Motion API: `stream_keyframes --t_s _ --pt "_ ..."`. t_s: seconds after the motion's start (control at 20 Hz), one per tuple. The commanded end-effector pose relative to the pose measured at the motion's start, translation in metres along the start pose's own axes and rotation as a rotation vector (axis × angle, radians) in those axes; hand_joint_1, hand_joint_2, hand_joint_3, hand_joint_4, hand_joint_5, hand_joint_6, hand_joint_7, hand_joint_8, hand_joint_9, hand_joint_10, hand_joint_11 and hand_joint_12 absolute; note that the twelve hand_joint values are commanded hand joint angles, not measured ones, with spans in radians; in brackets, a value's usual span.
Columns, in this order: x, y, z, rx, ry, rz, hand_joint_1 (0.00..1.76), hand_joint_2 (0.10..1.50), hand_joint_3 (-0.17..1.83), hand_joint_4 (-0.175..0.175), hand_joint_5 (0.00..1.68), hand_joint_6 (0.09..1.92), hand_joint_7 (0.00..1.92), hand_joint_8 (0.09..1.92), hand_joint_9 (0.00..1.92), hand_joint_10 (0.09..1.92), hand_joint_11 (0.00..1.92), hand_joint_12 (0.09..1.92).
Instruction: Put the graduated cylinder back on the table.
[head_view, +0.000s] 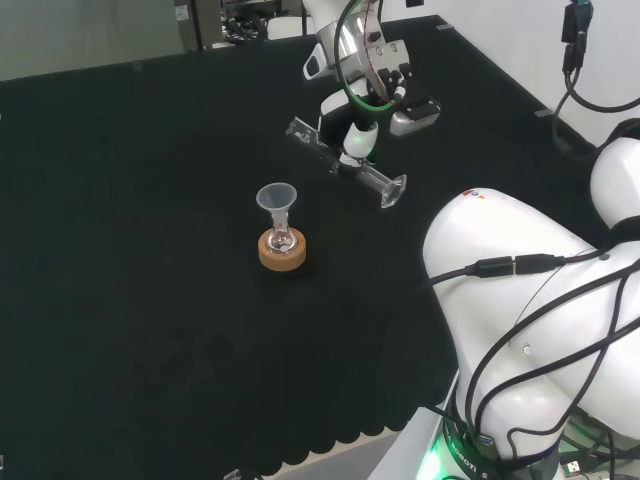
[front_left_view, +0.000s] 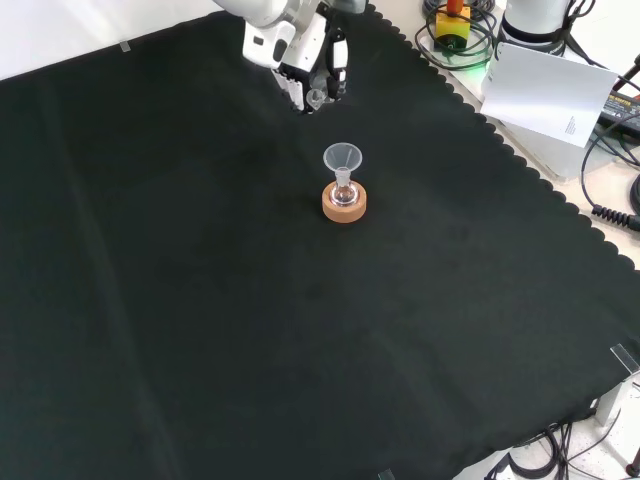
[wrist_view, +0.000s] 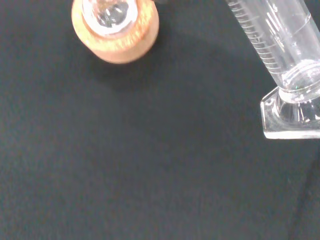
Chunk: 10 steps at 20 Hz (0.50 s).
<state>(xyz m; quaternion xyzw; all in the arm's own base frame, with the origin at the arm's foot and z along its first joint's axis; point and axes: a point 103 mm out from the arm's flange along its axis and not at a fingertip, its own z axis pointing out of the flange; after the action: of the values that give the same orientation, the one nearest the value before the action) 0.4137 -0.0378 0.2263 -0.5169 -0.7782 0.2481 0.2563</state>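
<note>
A clear graduated cylinder (head_view: 340, 160) lies tilted in the air over the black cloth, its foot (head_view: 393, 190) lower and to the right in the head view. The black and white hand (head_view: 362, 135) is curled round its middle. The front view shows the hand (front_left_view: 303, 70) near the top, with the glass (front_left_view: 316, 98) poking out below it. In the wrist view the cylinder's marked tube (wrist_view: 277, 42) and its foot (wrist_view: 292, 115) hang close above the cloth.
A small flask with a clear funnel (head_view: 276, 200) in its neck stands on a cork ring (head_view: 282, 252) to the left of the hand in the head view. The same funnel (front_left_view: 342, 158) and cork ring (front_left_view: 344, 205) appear in the front view; cork ring (wrist_view: 116, 32) close by.
</note>
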Motion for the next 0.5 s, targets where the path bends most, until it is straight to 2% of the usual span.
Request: stream_keyframes --t_s 0.05,0.5 --pt "-0.007 0.020 -0.003 -0.049 0.028 -0.039 1.26 1.12 0.00 -0.175 0.95 1.03 0.99 1.02 1.42 0.09 1.11 0.86" --pt "-0.035 0.045 -0.006 -0.198 0.102 -0.083 1.26 1.12 0.00 -0.175 0.96 1.02 0.99 1.02 1.42 0.09 1.11 0.86"
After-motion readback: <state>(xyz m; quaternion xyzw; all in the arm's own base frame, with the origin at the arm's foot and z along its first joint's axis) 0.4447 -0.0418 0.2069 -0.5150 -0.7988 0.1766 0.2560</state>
